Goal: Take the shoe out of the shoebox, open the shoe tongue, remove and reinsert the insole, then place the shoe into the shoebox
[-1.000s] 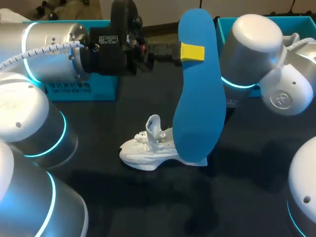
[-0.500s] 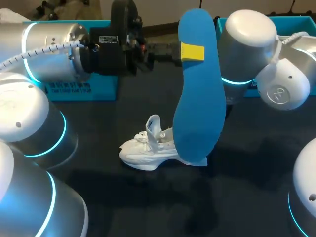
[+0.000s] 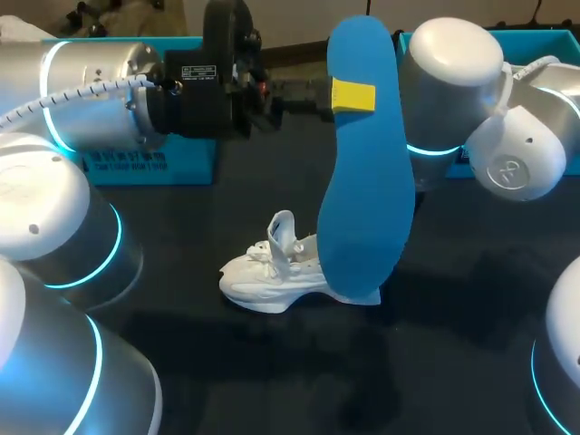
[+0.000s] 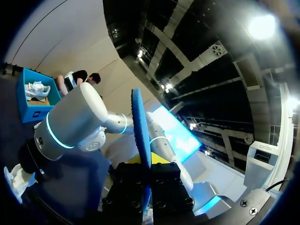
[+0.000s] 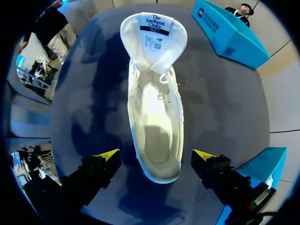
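Shoe point(image 5: 154, 112), white, sits on its sole on the dark table point(image 3: 181, 227), outside both boxes. Its tongue point(image 5: 153, 33) is folded wide open toward the toe. My right gripper point(image 5: 156, 154) hangs directly above the heel end, fingers spread wide, with one yellow tip on each side and touching nothing.

My left gripper point(image 3: 355, 95) holds the blue insole point(image 3: 362, 208) upright in the air, gripped near its upper end. In the head view the insole's lower end overlaps the shoe's heel. One yellow fingertip presses the insole's near face and the other is hidden behind it. In the left wrist view the insole runs edge-on between the two fingers, so it looks clamped.

Two teal shoeboxes sit at the table's far side, one point(image 3: 149, 163) behind my left arm point(image 3: 91, 91), the other point(image 3: 535, 41) behind my right arm point(image 3: 453, 82). The latter appears to hold a second white shoe point(image 4: 35, 89).
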You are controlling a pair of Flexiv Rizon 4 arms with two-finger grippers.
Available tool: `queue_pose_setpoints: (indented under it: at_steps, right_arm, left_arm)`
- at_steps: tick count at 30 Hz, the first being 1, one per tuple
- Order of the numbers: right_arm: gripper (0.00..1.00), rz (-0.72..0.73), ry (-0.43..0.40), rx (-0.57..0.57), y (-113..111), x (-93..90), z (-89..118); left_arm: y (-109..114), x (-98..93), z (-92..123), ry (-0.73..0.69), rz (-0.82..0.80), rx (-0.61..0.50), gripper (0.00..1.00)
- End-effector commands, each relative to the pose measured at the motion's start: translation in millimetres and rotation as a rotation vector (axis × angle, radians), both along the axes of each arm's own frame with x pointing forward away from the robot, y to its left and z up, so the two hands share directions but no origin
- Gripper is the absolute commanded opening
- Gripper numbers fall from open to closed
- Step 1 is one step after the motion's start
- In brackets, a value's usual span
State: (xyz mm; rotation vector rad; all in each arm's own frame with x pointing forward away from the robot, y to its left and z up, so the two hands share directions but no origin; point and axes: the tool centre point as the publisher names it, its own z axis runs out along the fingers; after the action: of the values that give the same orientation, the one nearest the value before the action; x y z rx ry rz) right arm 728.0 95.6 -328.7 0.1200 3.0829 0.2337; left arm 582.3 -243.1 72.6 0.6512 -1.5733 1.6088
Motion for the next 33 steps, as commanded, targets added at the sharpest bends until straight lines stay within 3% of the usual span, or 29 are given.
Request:
queue_pose_setpoints:
  at_steps: [1,15,21,33]
  right_arm:
    - [1.00,0.000,-0.002,0.000,0,-1.0,0]
    - [1.00,0.050,0.009,0.006,28,32.7,2]
    - [1.00,0.071,0.021,0.008,37,46.4,-11]
    - [1.00,0.101,0.074,0.019,58,53.9,-41]
  left_arm:
    - [0,-1.0,-1,0.000,0.001,-0.002,0.00]
    - [0,-1.0,-1,0.000,0.001,-0.002,0.00]
    - [0,-1.0,-1,0.000,0.001,-0.002,0.00]
    - [0,-1.0,-1,0.000,0.001,-0.002,0.00]
